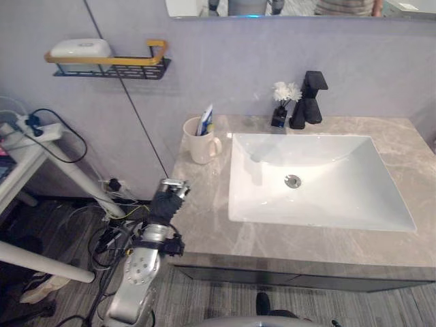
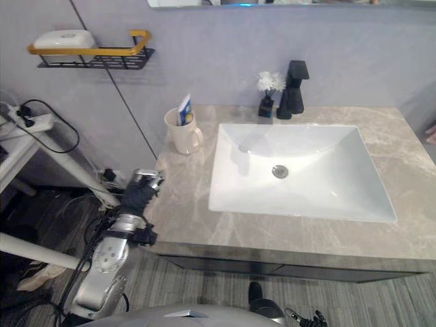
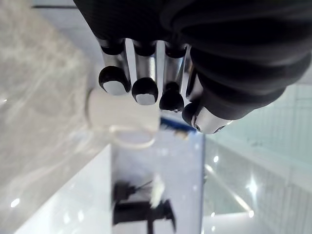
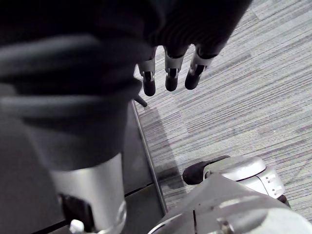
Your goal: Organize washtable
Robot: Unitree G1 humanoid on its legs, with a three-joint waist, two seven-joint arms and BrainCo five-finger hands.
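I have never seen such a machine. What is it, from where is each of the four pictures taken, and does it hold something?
This is a humanoid robot standing at a washtable. The two wide pictures come from cameras in its head, looking down. The two close pictures come from cameras on its wrists. The left robot hand is at the washtable's left edge, fingers straight, holding nothing. The right robot hand hangs over the floor, also open and empty. On the washtable stand a cream mug with a blue-and-white tube in it, and a small vase of white flowers beside a black faucet, behind the white sink. A wall shelf hangs at the left.
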